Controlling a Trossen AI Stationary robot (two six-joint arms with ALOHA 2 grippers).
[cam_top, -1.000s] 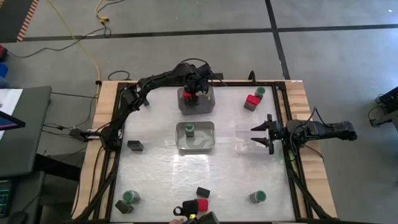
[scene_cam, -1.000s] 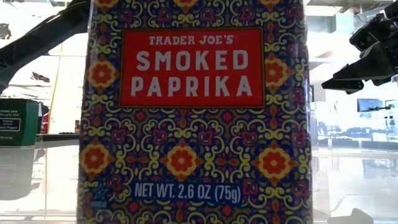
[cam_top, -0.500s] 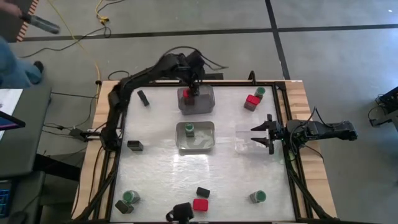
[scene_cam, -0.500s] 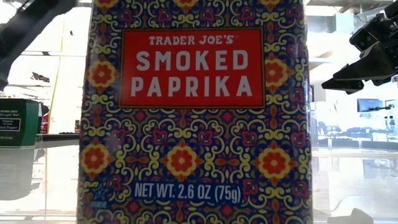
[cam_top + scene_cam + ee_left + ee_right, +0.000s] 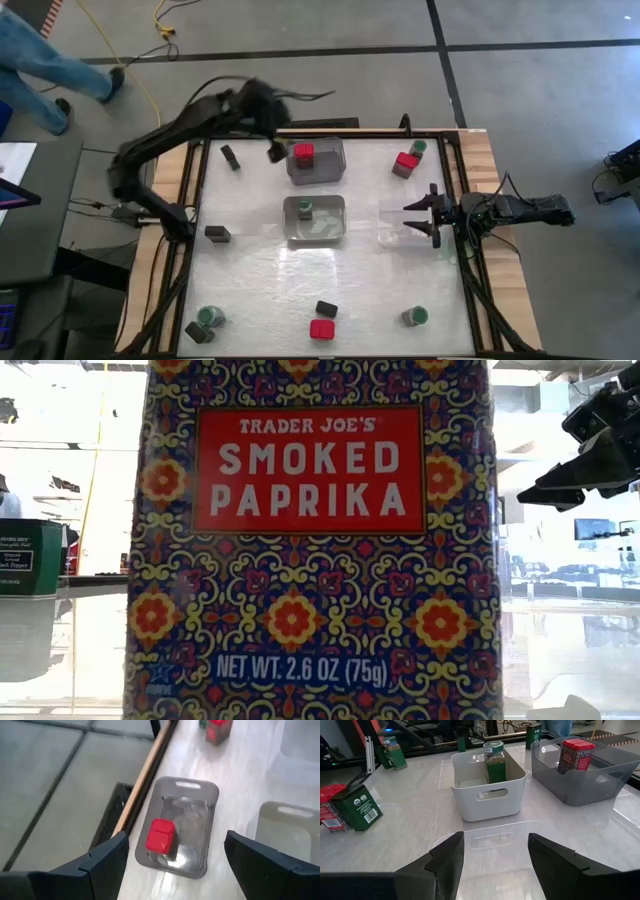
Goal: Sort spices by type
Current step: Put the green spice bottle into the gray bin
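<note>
Left pincer (image 5: 277,150) hangs wide and empty beside the grey bin (image 5: 334,172) at the worktop's far edge, which holds one red-topped tin (image 5: 303,152); right pincer (image 5: 420,216) waits open at the right edge.

green-lidded jar (image 5: 494,761) — white bin (image 5: 490,795) | red-topped tin (image 5: 574,755) — grey bin (image 5: 590,780)

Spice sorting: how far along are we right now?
Barely started. One red-topped tin stands in the grey bin, one green-lidded jar in the white bin. Both the left gripper and right gripper are open and empty. The clear bin is empty; nine containers remain scattered on the table.
</note>
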